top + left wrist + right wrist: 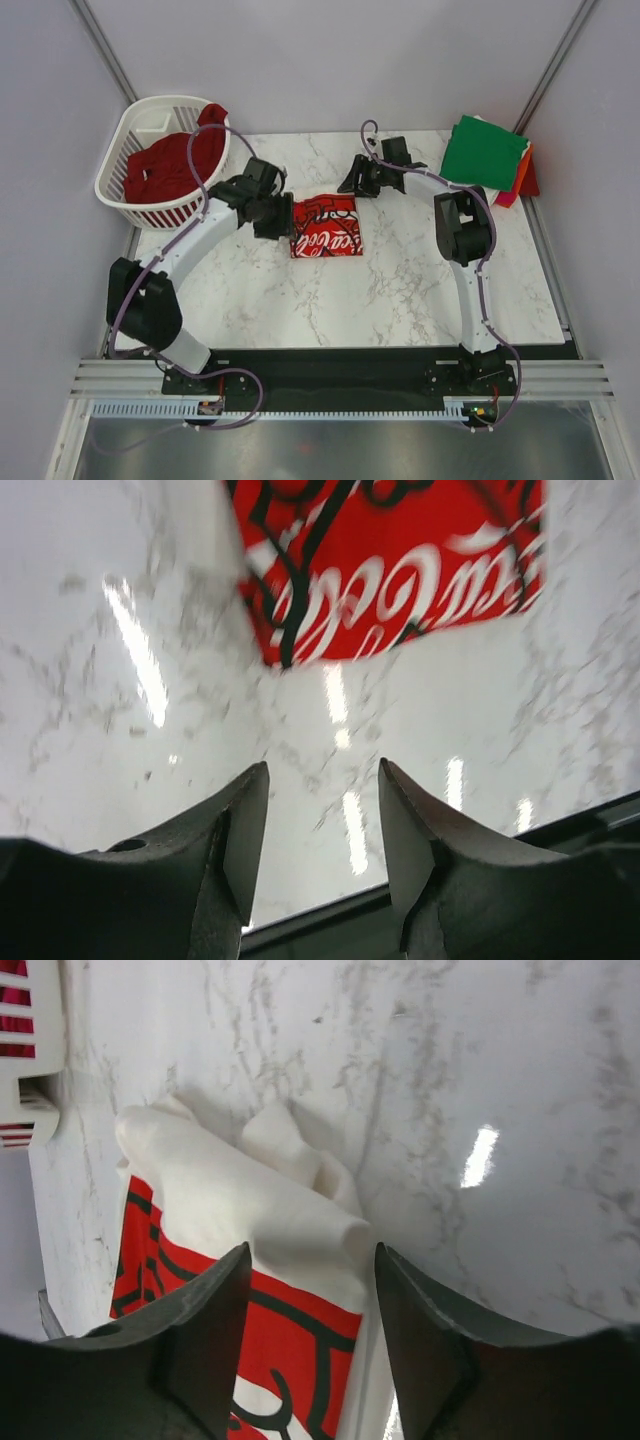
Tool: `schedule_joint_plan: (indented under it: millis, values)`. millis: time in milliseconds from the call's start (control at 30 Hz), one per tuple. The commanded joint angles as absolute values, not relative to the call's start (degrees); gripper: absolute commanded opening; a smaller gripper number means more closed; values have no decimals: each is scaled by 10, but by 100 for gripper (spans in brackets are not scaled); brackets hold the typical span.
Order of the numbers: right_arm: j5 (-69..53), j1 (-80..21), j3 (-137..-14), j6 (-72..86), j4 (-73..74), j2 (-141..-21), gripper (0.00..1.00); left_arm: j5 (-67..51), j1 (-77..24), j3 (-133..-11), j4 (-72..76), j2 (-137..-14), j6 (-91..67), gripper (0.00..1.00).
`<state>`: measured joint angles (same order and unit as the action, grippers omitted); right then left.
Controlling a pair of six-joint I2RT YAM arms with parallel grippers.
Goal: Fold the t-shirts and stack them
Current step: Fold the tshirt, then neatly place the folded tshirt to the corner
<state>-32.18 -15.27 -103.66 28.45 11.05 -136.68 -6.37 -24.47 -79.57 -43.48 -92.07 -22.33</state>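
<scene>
red-and-white coca-cola tee (326, 227) lies folded into a small rectangle near the table centre, print up. in the right wrist view its white fabric is bunched along one edge. left gripper (272, 216) is at the tee's 9 o'clock, just beside its edge, fingers spread with only bare marble (400, 290) showing between them. right gripper (356, 178) is at the tee's 1 o'clock, fingers spread too, gripping nothing, above that white bunched edge. green tee (485, 152) tops a folded stack at the table's 2 o'clock, with orange and red edges showing under it. dark red tee (170, 165) is heaped in the white basket (116, 160) at 10 o'clock.
</scene>
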Motion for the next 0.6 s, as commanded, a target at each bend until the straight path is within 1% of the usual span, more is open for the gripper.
schedule_joint_plan:
  millis: [0, 33, 100, 133, 167, 233, 267, 400, 567]
  values:
    - [-292, -171, -1054, 291, 134, -1415, 58, -28, -245, -689, -465, -823, -216, 55]
    - [-293, -171, -1056, 294, 133, -1419, 56, -26, -245, -673, -466, -801, -216, 56]
    - [-292, -173, -1060, 300, 133, -1427, 45, -23, -245, -639, -468, -749, -211, 56]
    - [-294, -173, -1061, 303, 133, -1430, 38, -16, -245, -631, -472, -736, -208, 57]
    - [-303, -173, -1061, 313, 129, -1433, 24, -10, -245, -623, -473, -725, -203, 57]
    - [-318, -173, -1055, 322, 111, -1436, 11, -1, -244, -607, -476, -702, -197, 57]
    - [-331, -173, -1053, 327, 101, -1437, 0, -1, -244, -604, -477, -697, -193, 57]
    - [-365, -171, -1041, 327, 88, -1417, 0, 18, -244, -592, -478, -679, -197, 57]
    - [-383, -144, -1010, 319, 91, -1327, 0, 45, -243, -567, -477, -654, -206, 56]
